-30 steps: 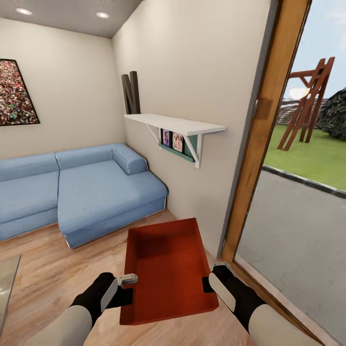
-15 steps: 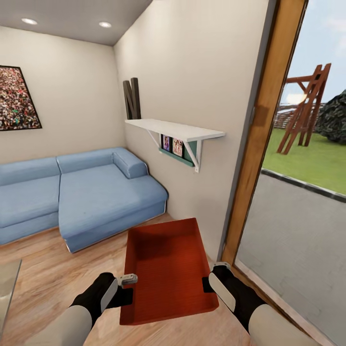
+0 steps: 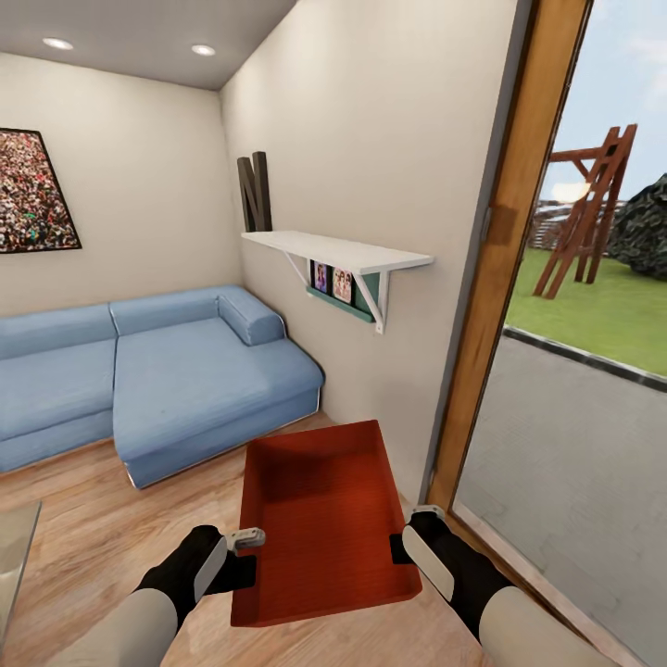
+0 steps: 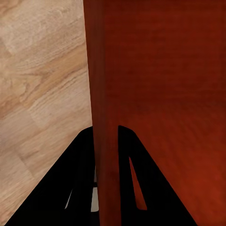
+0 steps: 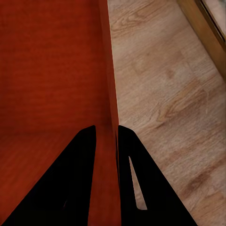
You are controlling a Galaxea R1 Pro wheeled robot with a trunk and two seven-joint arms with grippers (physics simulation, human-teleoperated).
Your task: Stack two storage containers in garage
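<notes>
An orange-red storage container (image 3: 320,519) hangs level in front of me over the light wood planks of the living room. My left gripper (image 3: 243,540) is shut on its left wall (image 4: 106,117), one finger on each side. On the opposite side my right gripper (image 3: 408,537) is shut on the right wall (image 5: 109,94) the same way. The bin is empty inside. A blue sectional sofa (image 3: 157,371) and a black letter N (image 3: 254,192) mark the room.
A beige wall with a white shelf (image 3: 338,250) runs ahead on the right. A wood-framed glass door (image 3: 505,250) stands close at my right, with grass beyond. A glass table corner (image 3: 14,547) sits at the left edge.
The view has shifted slightly with the camera between one second ago and half a second ago. Both grippers keep the same hold on the container.
</notes>
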